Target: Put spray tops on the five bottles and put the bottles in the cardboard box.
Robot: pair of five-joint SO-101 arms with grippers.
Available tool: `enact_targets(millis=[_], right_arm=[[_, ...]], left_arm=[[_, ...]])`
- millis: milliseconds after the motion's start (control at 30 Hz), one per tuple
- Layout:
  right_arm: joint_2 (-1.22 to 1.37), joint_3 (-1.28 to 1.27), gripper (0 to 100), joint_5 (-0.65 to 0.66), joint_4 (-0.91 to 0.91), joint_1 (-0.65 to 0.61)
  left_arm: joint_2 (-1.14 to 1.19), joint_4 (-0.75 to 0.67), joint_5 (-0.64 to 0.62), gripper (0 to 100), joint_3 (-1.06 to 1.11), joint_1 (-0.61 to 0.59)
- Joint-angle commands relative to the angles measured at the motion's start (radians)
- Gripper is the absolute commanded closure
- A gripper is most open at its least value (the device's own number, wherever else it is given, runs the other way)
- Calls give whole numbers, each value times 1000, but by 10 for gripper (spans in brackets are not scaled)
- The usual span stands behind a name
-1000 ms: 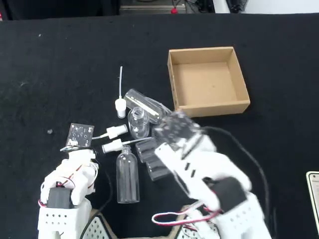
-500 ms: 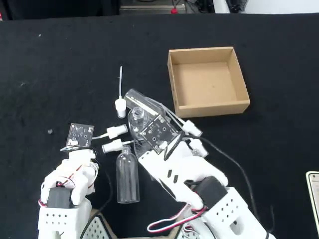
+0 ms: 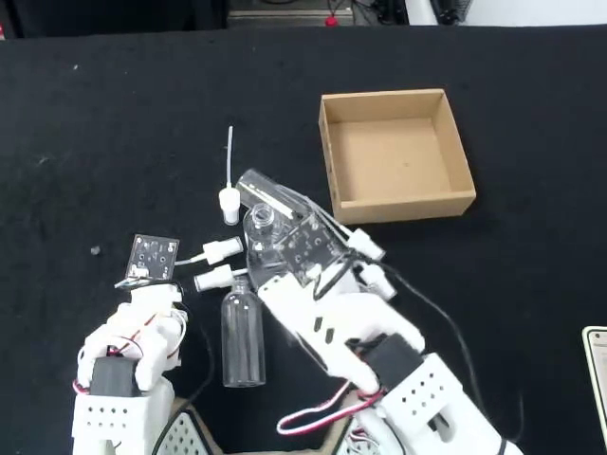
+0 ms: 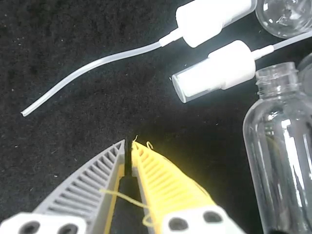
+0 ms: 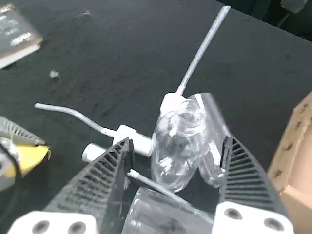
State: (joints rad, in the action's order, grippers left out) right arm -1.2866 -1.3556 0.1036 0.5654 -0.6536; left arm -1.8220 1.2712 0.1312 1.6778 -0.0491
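From above, the black cloth-covered table (image 3: 114, 114) carries an open brown cardboard box (image 3: 398, 206) right of centre, nearer the far edge. Just off the box's near-left corner sits a cluster: an upright clear plastic bottle with an open neck (image 3: 263, 226), white spray tops with thin dip tubes (image 3: 220, 250) beside it, and a clear plastic bottle lying on its side (image 3: 242, 327) closer to the near edge. The white right arm (image 3: 379, 332) slants from the near edge with its wrist over the cluster; the white left arm (image 3: 128, 351) sits folded at the near-left. Dark equipment and cables line the room beyond the far edge. At the left wrist, the left gripper (image 4: 129, 145) has its grey and yellow fingers pressed together on nothing, with two spray tops (image 4: 219, 68) just ahead and the lying bottle's neck (image 4: 278, 83) beside them. At the right wrist, the right gripper (image 5: 177, 142) is spread wide with the upright bottle (image 5: 175, 151) between its fingers; neither finger seems to touch it, though that is hard to judge. The box (image 5: 292, 170) lies close by.
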Motion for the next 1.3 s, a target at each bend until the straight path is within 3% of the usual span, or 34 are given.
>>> enact_targets(millis=[0, 167, 300, 667, 1267], right_arm=[[128, 150, 722, -8, 21, 25], [328, 231, 726, -8, 17, 29], [346, 228, 726, -8, -9, 25], [409, 56, 723, -9, -310, 75], [685, 53, 724, -9, -586, 44]], left_arm=[[-3, 2, -9, 970, 21, 10], [-3, 2, -9, 970, 21, 12], [-3, 2, -9, 970, 21, 10], [-3, 2, -9, 970, 21, 10], [-3, 2, -9, 970, 21, 10]])
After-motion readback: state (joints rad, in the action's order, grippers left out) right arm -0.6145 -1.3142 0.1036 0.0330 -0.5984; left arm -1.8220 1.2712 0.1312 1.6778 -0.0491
